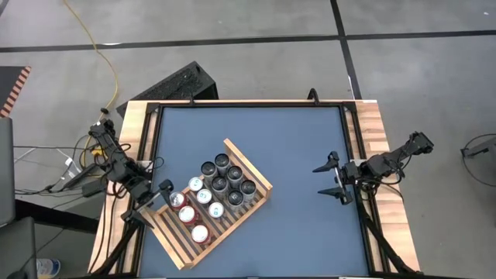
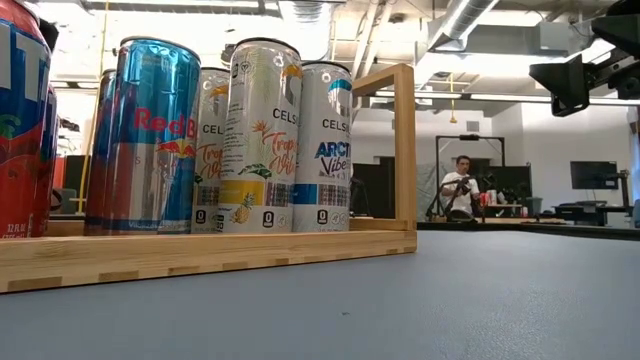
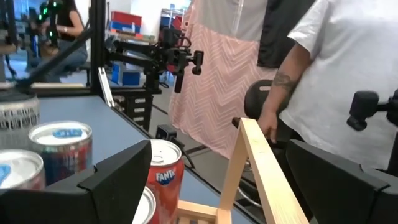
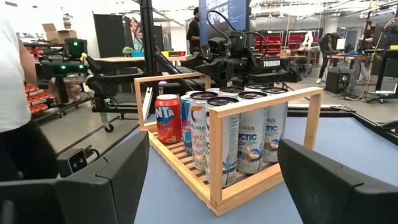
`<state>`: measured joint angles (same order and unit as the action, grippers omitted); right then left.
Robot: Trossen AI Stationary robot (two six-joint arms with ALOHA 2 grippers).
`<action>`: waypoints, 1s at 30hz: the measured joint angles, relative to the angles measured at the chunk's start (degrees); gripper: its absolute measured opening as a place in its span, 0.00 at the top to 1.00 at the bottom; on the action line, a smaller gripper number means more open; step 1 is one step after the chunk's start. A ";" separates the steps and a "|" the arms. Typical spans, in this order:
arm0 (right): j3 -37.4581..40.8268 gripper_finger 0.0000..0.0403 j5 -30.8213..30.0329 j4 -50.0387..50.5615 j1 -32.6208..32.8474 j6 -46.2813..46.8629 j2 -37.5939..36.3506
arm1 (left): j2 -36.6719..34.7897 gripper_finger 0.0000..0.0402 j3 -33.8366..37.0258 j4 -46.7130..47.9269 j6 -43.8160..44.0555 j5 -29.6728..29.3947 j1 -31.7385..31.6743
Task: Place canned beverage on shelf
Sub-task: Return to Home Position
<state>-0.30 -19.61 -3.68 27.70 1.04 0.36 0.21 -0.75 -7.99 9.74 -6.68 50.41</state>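
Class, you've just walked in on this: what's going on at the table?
Nothing is being handled right now. A wooden shelf lies angled on the blue table, loaded with upright cans, red ones toward the left arm. The left tool hangs open by the shelf's corner, holding nothing. The right tool, also open and empty, hovers over the table's right side, apart from the shelf.
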 joint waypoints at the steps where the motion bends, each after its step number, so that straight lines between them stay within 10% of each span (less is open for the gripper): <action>1: 0.00 0.18 0.01 0.00 0.00 0.00 0.00 | 0.00 0.10 0.00 0.21 1.10 -0.01 0.00; 30: 0.04 0.18 0.03 0.00 0.00 0.00 0.00 | 0.00 0.10 -0.09 1.25 4.92 -0.01 0.00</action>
<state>-0.25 -19.57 -3.68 27.70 1.04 0.36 0.21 -0.84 -6.75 14.66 -6.70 50.41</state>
